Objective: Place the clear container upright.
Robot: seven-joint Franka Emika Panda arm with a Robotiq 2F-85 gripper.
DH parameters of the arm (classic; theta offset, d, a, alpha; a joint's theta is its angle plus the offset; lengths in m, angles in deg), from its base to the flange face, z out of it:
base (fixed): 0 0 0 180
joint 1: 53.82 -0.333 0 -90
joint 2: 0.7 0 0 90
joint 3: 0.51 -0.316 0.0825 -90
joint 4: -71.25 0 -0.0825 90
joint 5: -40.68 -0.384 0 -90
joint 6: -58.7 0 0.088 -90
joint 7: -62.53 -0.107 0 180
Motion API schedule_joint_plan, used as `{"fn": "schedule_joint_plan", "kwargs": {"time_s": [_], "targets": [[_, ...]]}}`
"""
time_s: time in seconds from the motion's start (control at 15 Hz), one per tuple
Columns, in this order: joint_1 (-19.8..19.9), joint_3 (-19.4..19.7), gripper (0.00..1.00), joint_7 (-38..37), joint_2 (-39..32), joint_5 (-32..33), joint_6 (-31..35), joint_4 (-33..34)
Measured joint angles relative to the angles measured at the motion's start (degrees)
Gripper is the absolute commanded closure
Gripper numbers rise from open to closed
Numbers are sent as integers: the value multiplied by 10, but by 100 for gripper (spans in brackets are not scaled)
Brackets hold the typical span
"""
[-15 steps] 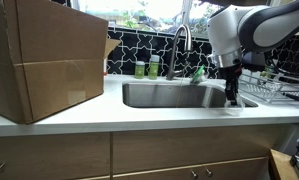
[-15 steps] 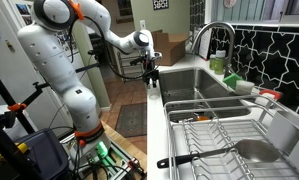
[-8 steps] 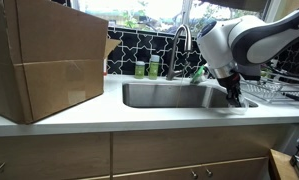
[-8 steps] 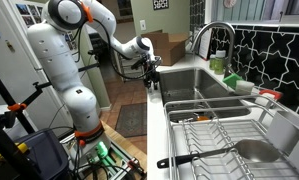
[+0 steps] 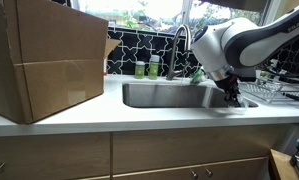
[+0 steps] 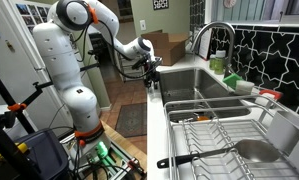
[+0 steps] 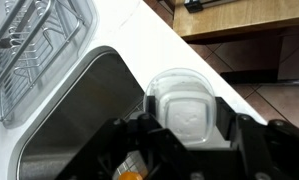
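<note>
The clear container (image 7: 184, 95) is a small transparent tub on the white counter by the sink's front corner. In the wrist view its rounded-square end faces the camera, so I cannot tell whether it stands upright. My gripper (image 7: 186, 113) has a finger against each side of it and looks shut on it. In both exterior views the gripper (image 5: 232, 99) (image 6: 152, 80) points down at the counter edge next to the sink basin (image 5: 169, 95). The container is barely visible there.
A wire dish rack (image 5: 274, 88) (image 6: 229, 130) stands beside the sink. A faucet (image 5: 179, 45) and green bottles (image 5: 146, 68) are behind the basin. A large cardboard box (image 5: 44, 60) sits on the counter at the far side of the sink.
The arm's wrist and upper links have swung and tilted over the counter corner. The gripper tip has stayed at nearly the same spot by the sink.
</note>
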Motion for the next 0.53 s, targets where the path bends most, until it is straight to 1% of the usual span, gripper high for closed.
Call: {"fn": "schedule_joint_plan", "kwargs": {"time_s": [0.13,0.2,0.27,0.33,0.53], "targets": [[-1,0,59,-2,-5,0,-4,5],[-1,0,61,-2,-7,0,-5,7],[-2,0,66,-3,-8,0,-6,8],[-2,0,68,-4,-8,0,-7,9],[-3,0,68,-4,-10,-1,-8,11]]}}
